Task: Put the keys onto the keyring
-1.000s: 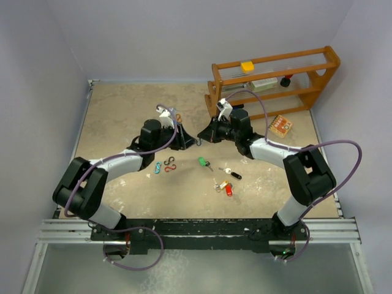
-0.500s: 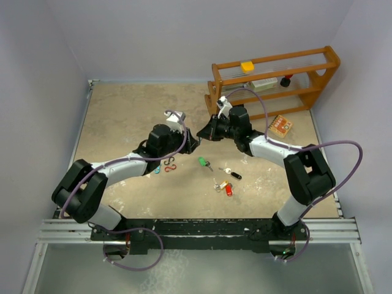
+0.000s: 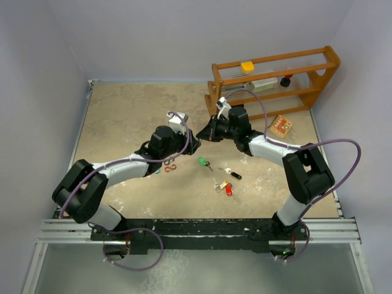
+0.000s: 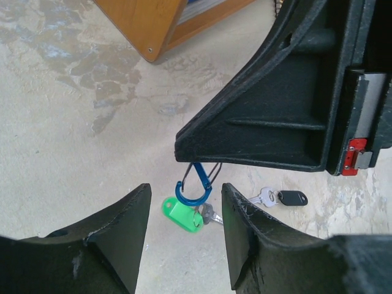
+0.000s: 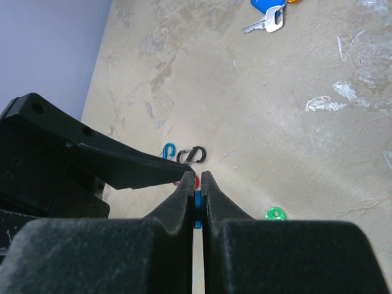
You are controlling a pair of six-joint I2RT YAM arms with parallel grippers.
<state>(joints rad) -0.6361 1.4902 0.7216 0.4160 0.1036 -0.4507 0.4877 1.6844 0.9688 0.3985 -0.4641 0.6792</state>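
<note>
You're working on a beige, mottled stone-look tabletop [image 3: 122,116] boxed in by pale lilac walls [image 3: 184,43], with an open wooden shelf rack [image 3: 275,79] at the back right. Just off that rack's left post, your right gripper [image 5: 197,180] pinches its fingers together on the blue carabiner-shaped keyring [image 4: 195,187], which dangles beneath them. Your left gripper [image 4: 185,199] faces it, fingers apart and holding nothing. In front of the rack, loose on the tabletop, lie the green-tagged silver key [image 4: 182,214], the black-headed silver key [image 4: 289,198] and the red and yellow tagged keys [image 3: 225,187]
</note>
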